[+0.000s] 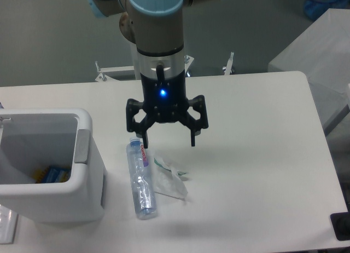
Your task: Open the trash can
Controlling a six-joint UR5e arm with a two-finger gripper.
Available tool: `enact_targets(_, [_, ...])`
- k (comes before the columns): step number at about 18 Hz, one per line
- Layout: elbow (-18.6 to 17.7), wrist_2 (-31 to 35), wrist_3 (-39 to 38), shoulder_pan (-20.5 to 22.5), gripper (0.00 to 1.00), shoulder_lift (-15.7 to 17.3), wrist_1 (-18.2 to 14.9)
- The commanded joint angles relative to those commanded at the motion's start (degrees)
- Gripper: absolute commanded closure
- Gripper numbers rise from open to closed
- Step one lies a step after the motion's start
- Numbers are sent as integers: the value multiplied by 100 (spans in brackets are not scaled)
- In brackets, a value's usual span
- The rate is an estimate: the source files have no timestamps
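The trash can (54,179) is sitting at the lower left of the frame on the white tabletop (251,154), its left side cut off by the frame edge, its top standing open with no lid visible and a grey tab (81,146) showing on its right rim; blue and yellow items inside are lying too deep in shadow to identify. The gripper (166,141) is hanging at centre frame with its jaws spread apart and holding nothing, above the cap end of a clear bottle (140,179) lying beside a crumpled transparent wrapper (170,182).
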Motion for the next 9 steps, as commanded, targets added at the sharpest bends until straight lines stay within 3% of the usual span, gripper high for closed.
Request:
enact_targets(4, [-88, 851, 1748, 289, 0, 106, -255])
enact_targets(9, [-97, 1327, 3112, 597, 0, 54, -282])
